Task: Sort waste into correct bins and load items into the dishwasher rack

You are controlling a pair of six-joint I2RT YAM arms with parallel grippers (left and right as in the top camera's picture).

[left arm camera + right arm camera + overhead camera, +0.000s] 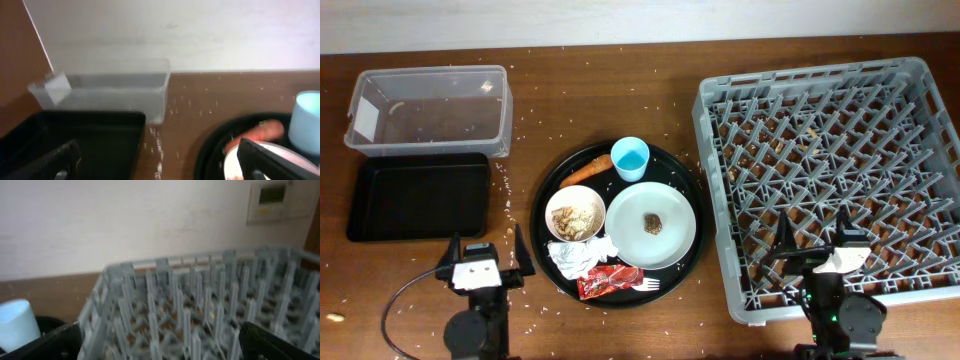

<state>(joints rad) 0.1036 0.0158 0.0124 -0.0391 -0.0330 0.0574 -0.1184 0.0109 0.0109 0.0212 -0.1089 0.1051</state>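
My left gripper (486, 255) hangs wide open and empty, with the shallow black tray (417, 195) just ahead-left and the carrot (585, 171), napkin (570, 257) and wrapper (610, 281) on the round tray (542, 190) ahead-right. My right gripper (815, 245), equally wide, sits over the near edge of the dishwasher rack (830, 150).

Carrot (585, 171), blue cup (630, 157), scrap-filled bowl (575, 213), plate (675, 235), napkin (572, 256), wrapper (605, 281) clustered, clear tub (428, 147) beside black tray (417, 197), grey rack (830, 150) right
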